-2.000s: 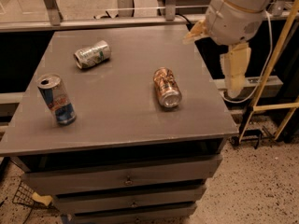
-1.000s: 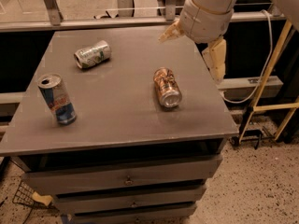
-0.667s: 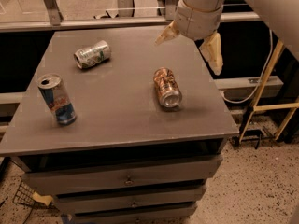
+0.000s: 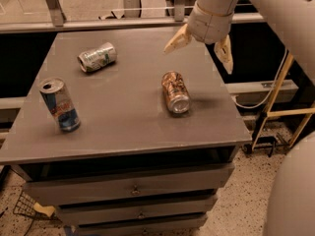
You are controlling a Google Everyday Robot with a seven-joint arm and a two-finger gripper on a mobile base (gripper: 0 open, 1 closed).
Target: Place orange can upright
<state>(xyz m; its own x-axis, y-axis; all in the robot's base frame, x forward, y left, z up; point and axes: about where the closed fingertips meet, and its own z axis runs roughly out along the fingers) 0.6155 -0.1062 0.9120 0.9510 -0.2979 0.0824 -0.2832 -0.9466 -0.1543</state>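
The orange can (image 4: 174, 92) lies on its side right of the middle of the grey cabinet top (image 4: 123, 117), its silver end toward the front. My gripper (image 4: 199, 50) hangs above the back right of the top, beyond the can and apart from it. Its two pale fingers (image 4: 176, 40) are spread wide and hold nothing.
A silver-green can (image 4: 97, 57) lies on its side at the back left. A taller blue, silver and red can (image 4: 59, 104) stands upright at the front left. The cabinet has drawers (image 4: 130, 190) below. A yellow frame (image 4: 275, 102) and a cable stand to the right.
My arm and gripper have moved left, from beside the top's right edge to above its back right part. The cans have not moved.
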